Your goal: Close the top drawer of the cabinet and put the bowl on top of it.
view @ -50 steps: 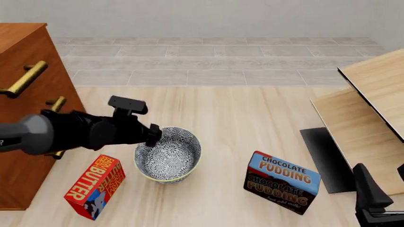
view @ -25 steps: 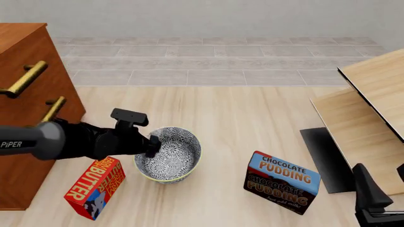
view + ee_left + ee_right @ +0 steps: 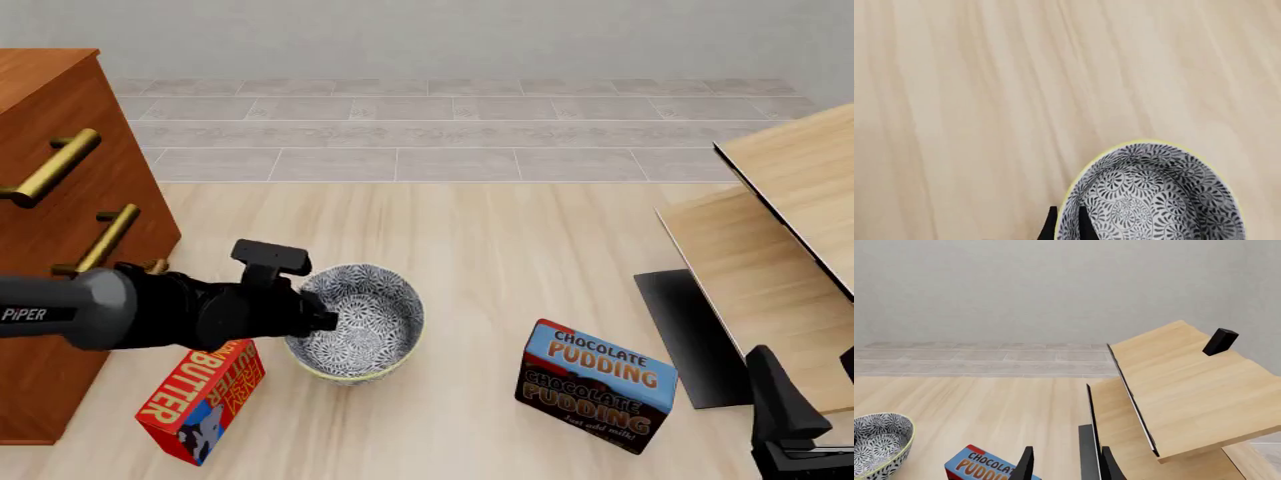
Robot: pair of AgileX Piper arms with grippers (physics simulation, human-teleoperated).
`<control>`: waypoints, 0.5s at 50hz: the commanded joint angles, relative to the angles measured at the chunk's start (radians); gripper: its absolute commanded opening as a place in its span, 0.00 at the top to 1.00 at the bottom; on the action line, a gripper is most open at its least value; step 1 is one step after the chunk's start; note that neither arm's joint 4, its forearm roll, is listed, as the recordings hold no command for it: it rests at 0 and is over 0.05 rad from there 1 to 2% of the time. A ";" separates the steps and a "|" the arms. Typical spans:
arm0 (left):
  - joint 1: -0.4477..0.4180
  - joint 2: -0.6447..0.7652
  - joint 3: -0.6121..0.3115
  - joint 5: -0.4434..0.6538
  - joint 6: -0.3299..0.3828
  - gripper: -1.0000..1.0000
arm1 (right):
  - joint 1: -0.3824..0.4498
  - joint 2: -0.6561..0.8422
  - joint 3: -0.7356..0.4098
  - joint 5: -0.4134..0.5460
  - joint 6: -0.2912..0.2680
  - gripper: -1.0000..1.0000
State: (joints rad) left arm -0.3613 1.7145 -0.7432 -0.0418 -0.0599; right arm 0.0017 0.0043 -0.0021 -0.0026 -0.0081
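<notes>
The bowl (image 3: 363, 322), grey-and-white patterned with a pale yellow rim, stands on the floor in the middle of the front view. My left gripper (image 3: 324, 318) is at its left rim. In the left wrist view the two fingertips (image 3: 1049, 227) stand close on either side of the bowl (image 3: 1154, 200) rim, my left gripper (image 3: 1066, 226) shut on it. The cabinet (image 3: 54, 300) stands at the far left; its top drawer (image 3: 94, 120) lies flush with the fronts below. My right gripper (image 3: 1067, 454) is open and holds nothing, low at the right (image 3: 781, 420).
A red butter box (image 3: 200, 395) lies just left of the bowl, under my left arm. A chocolate pudding box (image 3: 597, 385) stands to the bowl's right. Pale wooden furniture (image 3: 787, 230) with a dark panel (image 3: 687, 335) fills the right side.
My left gripper has come down and slightly back, from above the bowl's left edge onto its rim. The bowl has barely shifted. The right arm is still.
</notes>
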 commanded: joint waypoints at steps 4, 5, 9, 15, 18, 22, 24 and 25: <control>-0.012 -0.032 0.003 -0.009 -0.030 1.00 | -0.002 0.000 0.000 0.000 -0.001 0.00; -0.016 -0.037 0.003 -0.007 -0.038 1.00 | -0.002 0.001 -0.001 0.000 -0.001 0.00; -0.035 -0.058 0.006 -0.002 -0.057 1.00 | -0.002 0.000 0.000 0.000 -0.001 0.00; -0.068 -0.101 0.002 0.016 -0.102 1.00 | -0.004 -0.001 0.001 0.000 0.000 0.00; -0.069 -0.115 -0.006 0.024 -0.121 1.00 | -0.004 -0.001 0.001 0.000 0.001 0.00; -0.079 -0.151 -0.013 0.047 -0.147 1.00 | -0.007 -0.001 0.000 0.000 0.003 0.00; -0.085 -0.168 -0.018 0.057 -0.144 1.00 | -0.007 -0.001 0.000 0.000 0.004 0.00; -0.083 -0.172 -0.020 0.060 -0.140 1.00 | -0.007 -0.001 0.000 0.000 0.004 0.00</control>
State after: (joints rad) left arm -0.4230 1.6045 -0.7457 -0.0129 -0.1722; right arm -0.0028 0.0035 -0.0018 -0.0027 -0.0066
